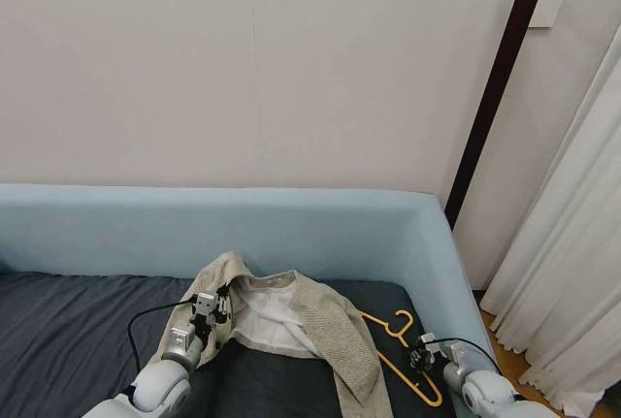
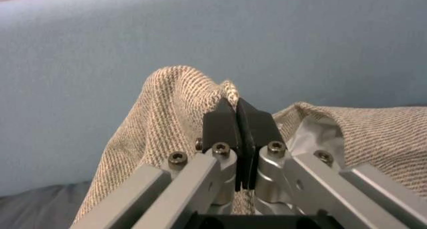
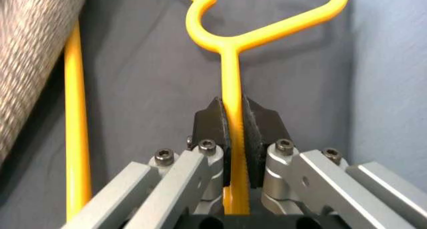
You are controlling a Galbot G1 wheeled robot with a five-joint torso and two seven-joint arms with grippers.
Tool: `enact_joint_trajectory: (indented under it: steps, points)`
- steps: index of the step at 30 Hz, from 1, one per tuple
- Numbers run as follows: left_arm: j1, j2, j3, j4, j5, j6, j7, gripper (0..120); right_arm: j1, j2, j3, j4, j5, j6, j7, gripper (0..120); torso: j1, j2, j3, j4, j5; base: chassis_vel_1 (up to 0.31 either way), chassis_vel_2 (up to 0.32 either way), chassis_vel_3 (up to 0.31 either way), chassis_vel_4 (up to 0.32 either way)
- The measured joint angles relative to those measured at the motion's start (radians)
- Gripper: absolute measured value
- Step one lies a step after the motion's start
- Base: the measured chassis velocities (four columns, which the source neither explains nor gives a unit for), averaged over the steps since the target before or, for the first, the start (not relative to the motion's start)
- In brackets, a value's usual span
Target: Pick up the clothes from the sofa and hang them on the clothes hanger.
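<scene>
1. Beige knit cardigan (image 1: 320, 326) is lying spread out on the sofa (image 1: 291, 229) seat, right up by the light-blue backrest.
2. Left hand (image 2: 236, 109) is pinched shut on a lifted fold of it.
3. Yellow hanger (image 3: 230, 74) lies flat on the seat near the sofa's end, just beside the cardigan.
4. Right hand (image 3: 235, 106) is clamped on the hanger's shoulder, below the hook.

The cardigan (image 1: 335, 336) lies on the sofa (image 1: 291, 224) — the hanger (image 3: 230, 74) just right of it.
</scene>
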Motion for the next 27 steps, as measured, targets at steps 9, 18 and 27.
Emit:
enact_joint_trajectory:
  steps: [9,18,27]
  points:
    - [0.026,0.025,-0.020,-0.054,-0.014,0.002,-0.001,0,-0.028,-0.079,0.046,0.176,0.010,0.054,0.121,5,0.000,0.000,0.000,0.0000,-0.0003,0.000,0.000,0.000,0.000]
    - [0.081,0.103,-0.060,-0.190,-0.068,0.028,-0.006,0,-0.104,-0.180,0.104,0.351,-0.121,0.153,0.162,5,0.000,0.000,0.000,0.0003,-0.0004,0.000,0.000,0.000,0.000]
    - [0.063,0.200,-0.054,-0.288,-0.140,0.063,-0.019,0,-0.245,-0.200,0.112,0.568,-0.286,0.166,0.207,5,0.000,0.000,0.000,0.0001,-0.0004,0.000,0.000,0.000,0.000]
